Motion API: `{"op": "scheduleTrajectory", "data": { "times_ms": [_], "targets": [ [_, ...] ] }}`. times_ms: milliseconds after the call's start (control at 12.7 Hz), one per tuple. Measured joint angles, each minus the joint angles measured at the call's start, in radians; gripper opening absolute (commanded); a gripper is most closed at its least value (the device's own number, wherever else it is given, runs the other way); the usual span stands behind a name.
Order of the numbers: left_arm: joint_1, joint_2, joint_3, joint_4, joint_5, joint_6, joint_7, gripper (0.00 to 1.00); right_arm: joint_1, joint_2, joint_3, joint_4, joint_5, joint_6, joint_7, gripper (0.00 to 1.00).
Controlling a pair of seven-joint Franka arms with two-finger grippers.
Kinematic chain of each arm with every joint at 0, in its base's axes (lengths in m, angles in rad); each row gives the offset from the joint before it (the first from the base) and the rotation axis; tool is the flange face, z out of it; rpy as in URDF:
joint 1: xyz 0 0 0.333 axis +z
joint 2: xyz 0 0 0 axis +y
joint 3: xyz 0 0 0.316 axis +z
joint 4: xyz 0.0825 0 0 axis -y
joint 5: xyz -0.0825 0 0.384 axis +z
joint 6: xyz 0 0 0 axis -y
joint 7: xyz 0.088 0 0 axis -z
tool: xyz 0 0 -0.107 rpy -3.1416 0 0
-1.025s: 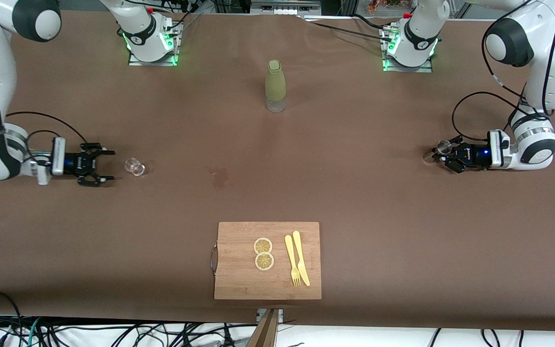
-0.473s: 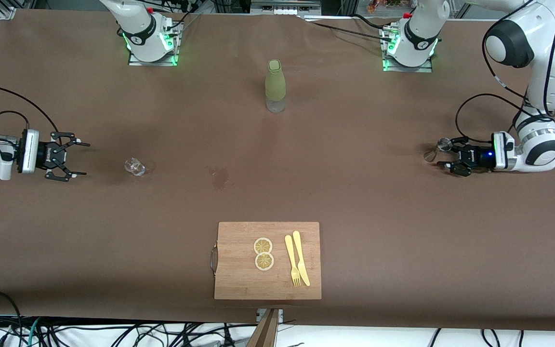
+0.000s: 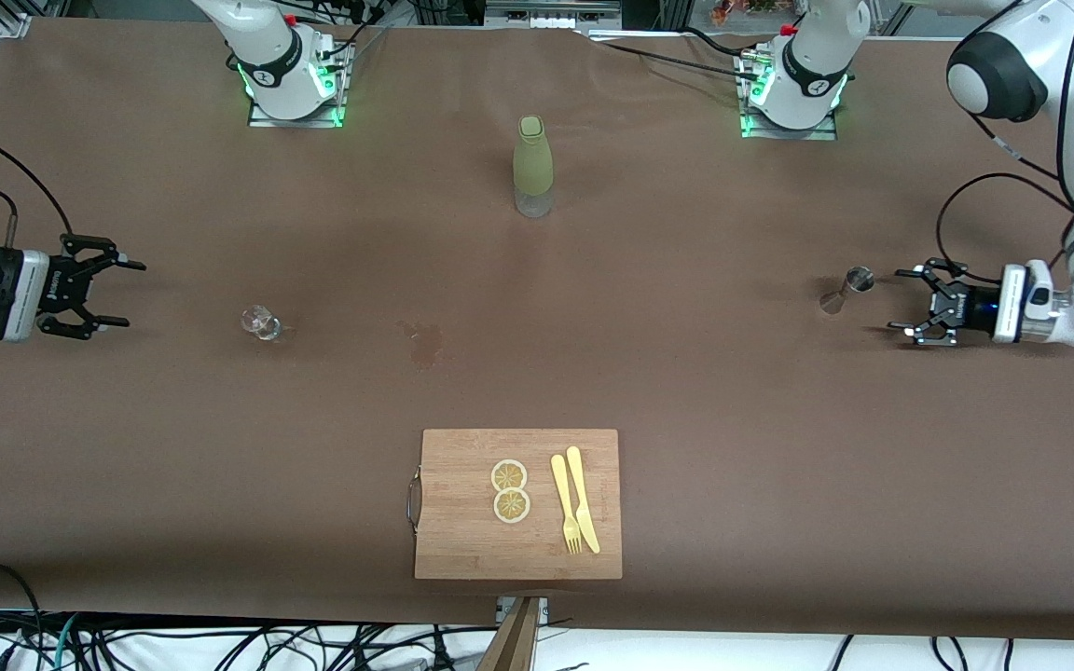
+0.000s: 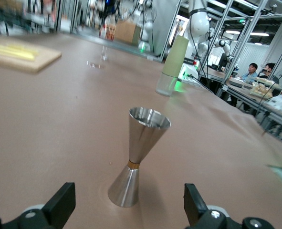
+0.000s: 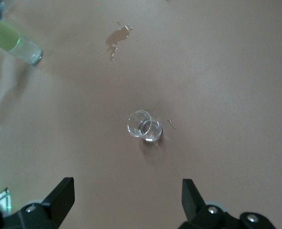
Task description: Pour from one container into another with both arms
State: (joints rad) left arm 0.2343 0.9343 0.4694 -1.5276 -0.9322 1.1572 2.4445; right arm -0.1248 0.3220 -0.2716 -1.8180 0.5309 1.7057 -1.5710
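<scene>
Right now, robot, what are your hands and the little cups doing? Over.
Left gripper open, beside metal measuring cup, not touching. Right gripper open, apart from glass tumbler. Both cups upright. Nothing between them but a stain.

The measuring cup (image 4: 138,153) is polished metal, mirror-bright; the tumbler (image 5: 145,128) clear, glinting glass. A matt brown covering lies over the counter (image 3: 686,391) — the cutting board (image 3: 462,531) is pale, grained wood.
</scene>
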Motion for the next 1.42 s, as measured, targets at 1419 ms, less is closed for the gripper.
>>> {"op": "scheduleTrajectory", "data": {
  "times_ms": [1419],
  "targets": [
    [-0.182, -0.487, -0.34, 0.162, 0.593, 0.273, -1.461, 1.0, 0.119, -0.315, 0.19, 0.189, -0.529, -0.179, 1.41, 1.0]
  ]
}}
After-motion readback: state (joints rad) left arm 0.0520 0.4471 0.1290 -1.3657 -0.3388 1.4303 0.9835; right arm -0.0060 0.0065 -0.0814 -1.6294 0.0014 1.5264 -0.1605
